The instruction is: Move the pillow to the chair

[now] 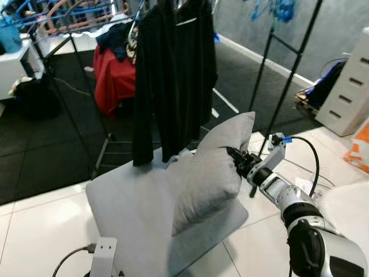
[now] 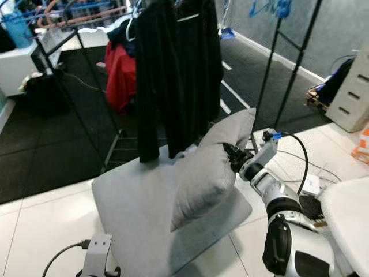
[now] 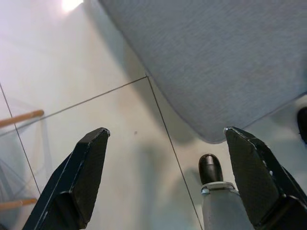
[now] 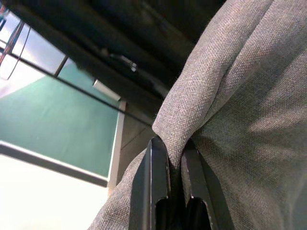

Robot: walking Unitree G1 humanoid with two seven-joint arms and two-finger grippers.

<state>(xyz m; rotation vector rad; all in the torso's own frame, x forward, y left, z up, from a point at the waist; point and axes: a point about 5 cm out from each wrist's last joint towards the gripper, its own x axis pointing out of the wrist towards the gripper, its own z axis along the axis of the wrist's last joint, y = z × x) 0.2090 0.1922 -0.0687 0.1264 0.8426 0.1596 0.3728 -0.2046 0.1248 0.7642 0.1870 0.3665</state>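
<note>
Right gripper (image 1: pixel 235 156) pinches pillow (image 1: pixel 204 176) over chair (image 1: pixel 130 210).

No words, labels, brand marks or numbers can be read on anything in these four views.

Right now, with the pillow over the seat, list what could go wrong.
1. The right end effector pinches only a fold of the pillow; the fabric might slip out.
2. The pillow hangs tilted over the grey chair seat, near its right edge; released here, it may tip onto the floor.
3. The black garments hang close by; lifting the arm could snag them.
</note>
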